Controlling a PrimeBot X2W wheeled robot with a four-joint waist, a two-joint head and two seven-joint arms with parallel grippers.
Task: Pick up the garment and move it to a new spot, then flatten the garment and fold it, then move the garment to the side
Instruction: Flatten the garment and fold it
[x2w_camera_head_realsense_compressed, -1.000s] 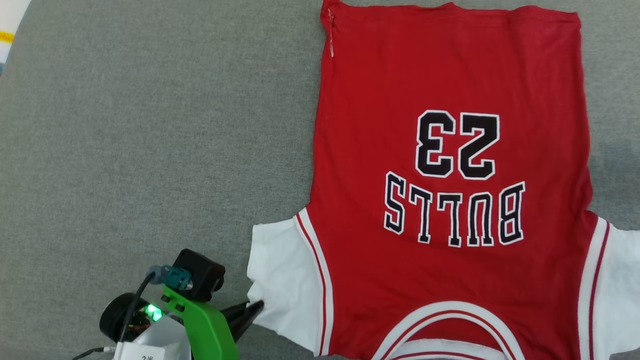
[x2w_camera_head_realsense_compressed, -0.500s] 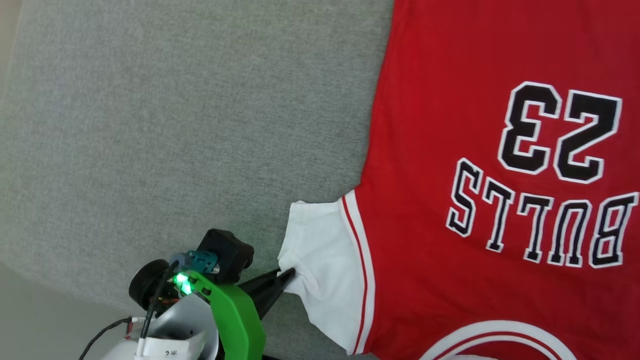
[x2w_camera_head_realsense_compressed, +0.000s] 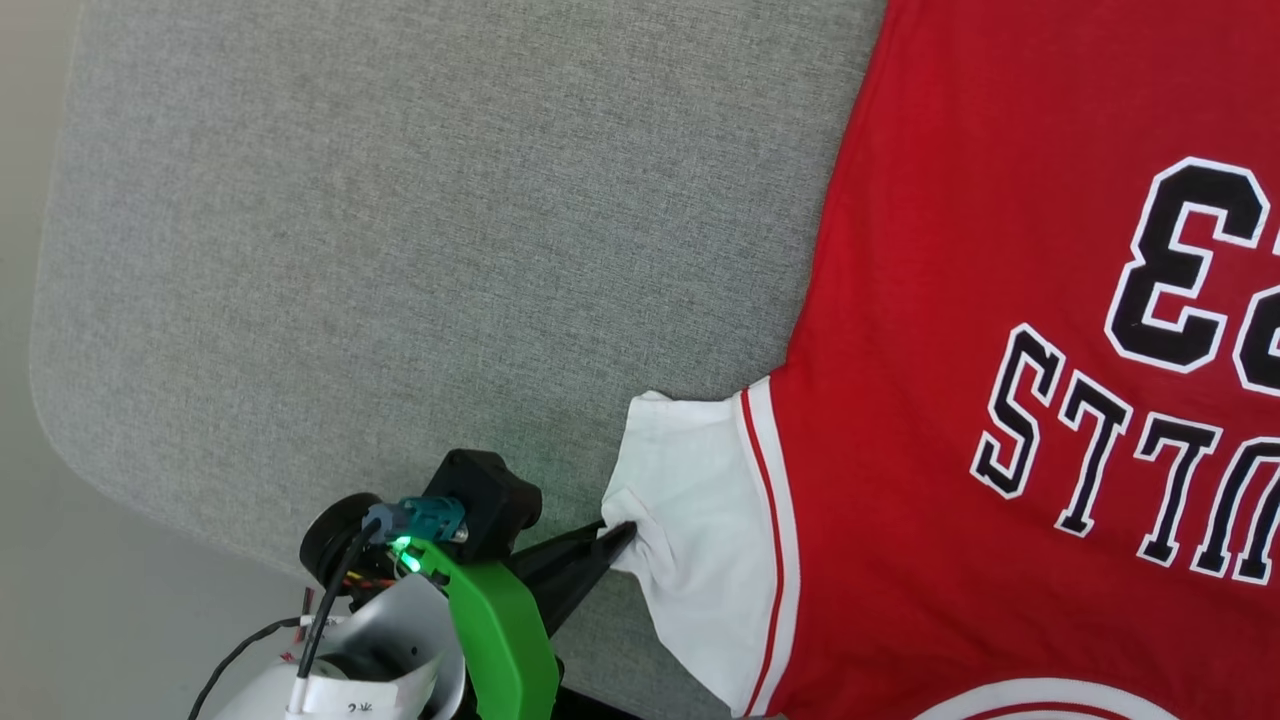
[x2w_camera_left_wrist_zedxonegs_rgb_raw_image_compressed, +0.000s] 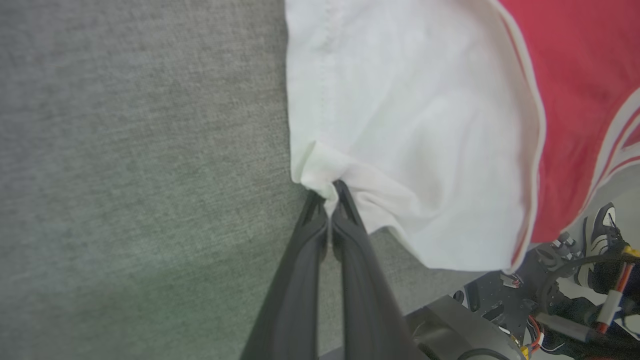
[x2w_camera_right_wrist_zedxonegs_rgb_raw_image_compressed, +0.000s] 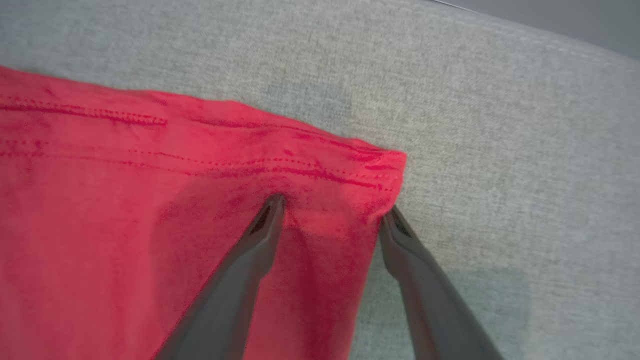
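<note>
Seen after a leftward swing of the head camera over the last second, with the black print (x2w_camera_head_realsense_compressed: 1185, 265) now cropped at frame's right and the same pinch on the sleeve (x2w_camera_head_realsense_compressed: 700, 540) as before. Keeps left gripper (x2w_camera_head_realsense_compressed: 622, 532) clamped fully shut on the outer hem of the white sleeve, cloth puckered into a small fold right at the tips of the closed fingers (x2w_camera_left_wrist_zedxonegs_rgb_raw_image_compressed: 300, 280). Leaves shirt (x2w_camera_head_realsense_compressed: 950, 300) flat and print-up on grey mat (x2w_camera_head_realsense_compressed: 400, 250), sleeve and red body spreading ahead and to the right of that gripper, bare mat to its left. Holds right gripper (x2w_camera_right_wrist_zedxonegs_rgb_raw_image_compressed: 333, 207) wide open, gripping nothing, at a red hem corner of the shirt: one finger over the red cloth just short of the double stitching, the other just beside the side edge, over mat, with the corner between and slightly ahead of the two tips. Cannot tell whether those tips press down on the cloth.
</note>
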